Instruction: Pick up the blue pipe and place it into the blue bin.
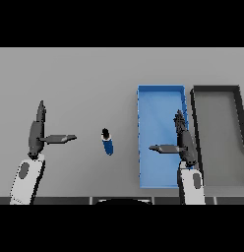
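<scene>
Awaiting pickup: blue pipe [107,142] lies on counter [84,78] at frame centre, left of blue bin [143,147]. Right hand [183,142] over bin, left hand [38,135] at left, fingers of both straight, empty. Next: reach, grasp pipe.

One blue pipe [107,141], one blue bin [143,147], one grey bin [240,147], two hands [35,135] [185,142]

L hand [36,132] open, fingers straight, thumb out, R hand [183,140] same, both arms low

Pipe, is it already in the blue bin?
No, the pipe stands on the table, left of the blue bin.
</scene>
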